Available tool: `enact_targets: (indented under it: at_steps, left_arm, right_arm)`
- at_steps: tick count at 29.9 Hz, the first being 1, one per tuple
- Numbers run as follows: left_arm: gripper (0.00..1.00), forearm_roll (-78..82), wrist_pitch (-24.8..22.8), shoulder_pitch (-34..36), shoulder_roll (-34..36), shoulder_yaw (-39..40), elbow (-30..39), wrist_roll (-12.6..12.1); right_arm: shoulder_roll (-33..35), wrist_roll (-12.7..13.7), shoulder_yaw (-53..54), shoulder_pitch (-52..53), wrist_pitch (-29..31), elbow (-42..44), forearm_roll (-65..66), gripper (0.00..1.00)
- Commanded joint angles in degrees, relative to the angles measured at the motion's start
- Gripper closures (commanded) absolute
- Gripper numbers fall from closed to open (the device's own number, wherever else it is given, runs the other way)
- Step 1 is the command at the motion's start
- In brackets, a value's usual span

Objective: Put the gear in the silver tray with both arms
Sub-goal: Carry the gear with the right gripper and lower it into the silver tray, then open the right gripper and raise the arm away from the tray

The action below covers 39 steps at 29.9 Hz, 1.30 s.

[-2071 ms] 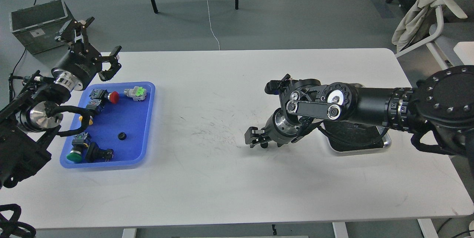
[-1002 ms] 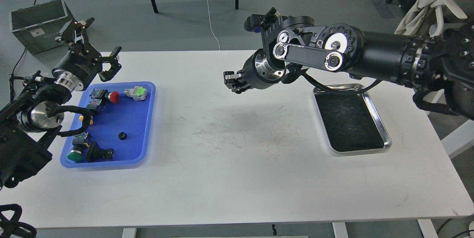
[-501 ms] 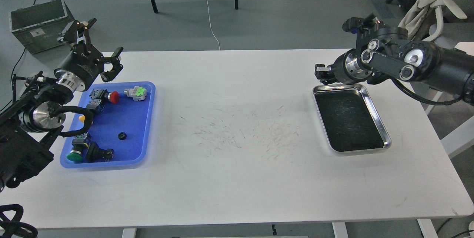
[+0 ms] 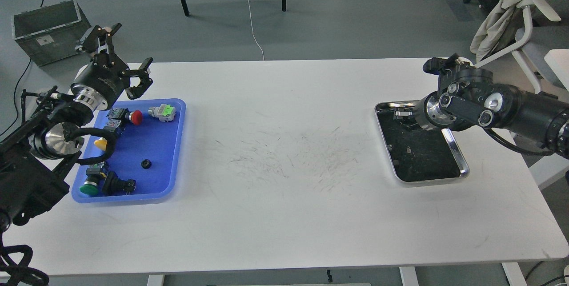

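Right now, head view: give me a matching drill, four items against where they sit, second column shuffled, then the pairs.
Items:
1. silver tray
2. blue tray
3. left tool
4. right tool

Places:
A. over the far end of the silver tray
B. above the blue tray's far left corner, fingers spread
C. on the table's left side, holding small parts
D. on the table's right side

Pairs: 1-D, 2-C, 3-B, 4-A

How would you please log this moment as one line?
left gripper: open, above blue plastic tray far edge | right gripper: over shiny silver metal tray, state unclear | small black gear: in blue tray
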<state>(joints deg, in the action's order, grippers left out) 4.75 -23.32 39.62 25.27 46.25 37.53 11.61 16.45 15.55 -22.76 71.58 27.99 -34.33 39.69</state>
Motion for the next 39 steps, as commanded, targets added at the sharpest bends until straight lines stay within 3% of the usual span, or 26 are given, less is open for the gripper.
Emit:
enact_targets:
  at_steps: [1,7,11,13,16,17,21,23,28,33,39]
  left_arm:
    - [0.02,0.00,0.03,0.01,-0.04,-0.02,0.00,-0.01]
    - [0.02,0.00,0.03,0.01,-0.04,-0.02,0.00,-0.01]
    - [0.02,0.09,0.03,0.01,-0.04,-0.11,0.00,-0.01]
    - [0.02,0.09,-0.06,-0.07,0.04,-0.11,-0.09,-0.01]
    - [0.02,0.17,-0.06,-0.16,0.05,-0.11,-0.09,-0.01]
    - [0.02,0.17,-0.06,-0.16,0.05,-0.11,-0.09,-0.01]
    - [0.02,0.44,0.03,-0.16,0.05,-0.11,-0.09,-0.01]
    - [0.02,0.61,0.03,-0.16,0.05,-0.20,-0.09,-0.10]
    - [0.02,0.79,0.12,0.01,0.22,-0.20,-0.09,-0.10]
    - [0.02,1.05,0.38,0.19,0.40,-0.20,-0.09,-0.19]
    - [0.02,0.26,0.91,0.28,3.99,-0.02,0.09,-0.27]
  right_arm:
    - [-1.15,-0.08,0.08,-1.00,0.01,2.24,0.83,0.97]
    - [-5.02,-1.22,0.08,-2.84,0.01,7.51,0.83,0.95]
    - [-5.81,-1.40,0.00,-3.37,0.01,8.05,0.83,0.84]
    - [-5.82,-1.40,-0.01,-3.46,0.01,8.13,0.83,0.71]
    - [-5.81,-1.48,-0.01,-3.37,0.01,8.13,0.83,0.42]
    - [-5.81,-1.48,-0.01,-3.20,0.01,8.13,0.83,0.36]
    - [-5.55,-1.48,-0.01,-2.32,0.01,8.13,0.65,0.32]
    - [-5.38,-1.48,0.43,-1.18,0.01,8.05,0.39,0.19]
    - [-4.33,-2.19,2.45,3.03,0.01,7.43,-0.14,0.16]
    - [-0.90,-2.19,11.05,6.55,0.01,7.08,-0.14,0.08]
    - [4.28,-2.54,37.92,6.56,0.01,6.73,-4.79,0.09]
